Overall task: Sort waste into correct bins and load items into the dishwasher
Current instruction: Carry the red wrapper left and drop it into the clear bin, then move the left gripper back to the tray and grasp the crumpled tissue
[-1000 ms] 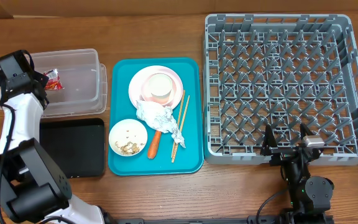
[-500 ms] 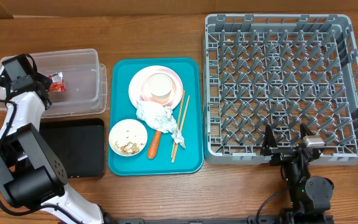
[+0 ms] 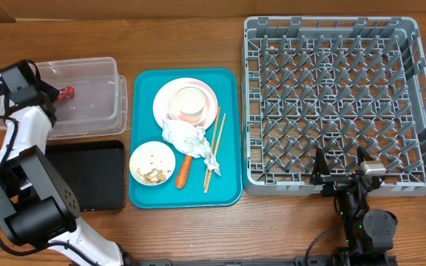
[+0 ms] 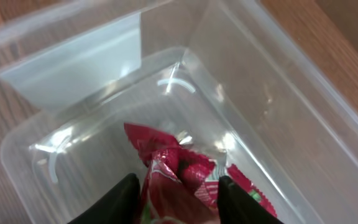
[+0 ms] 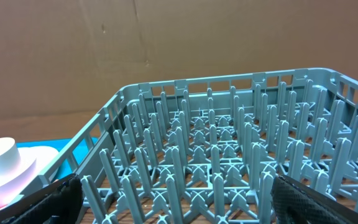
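Observation:
In the left wrist view a red crinkled wrapper (image 4: 176, 168) lies in the clear tub (image 4: 272, 118), between the parted black fingers of my left gripper (image 4: 176, 200). From overhead, the wrapper (image 3: 68, 91) shows in the tub (image 3: 87, 124) beside the left gripper (image 3: 50, 94). On the teal tray (image 3: 228, 188) are a pink plate (image 3: 167, 103) carrying a white cup (image 3: 191, 103), a foil wad (image 3: 191, 139), a carrot (image 3: 183, 172), chopsticks (image 3: 214, 148) and a white bowl (image 3: 152, 162) with crumbs. My right gripper (image 3: 342, 171) is open at the near edge of the grey dish rack (image 3: 331, 96).
A shallow black tray (image 3: 87, 177) lies in front of the clear tub. The rack's upright pegs (image 5: 229, 155) fill the right wrist view, with the right gripper (image 5: 185, 199) spread wide before them. A brown cardboard wall stands behind the table.
The left gripper's fingers have parted around the red wrapper, which now sits lower and smaller in the tub seen from above. The right arm has not moved.

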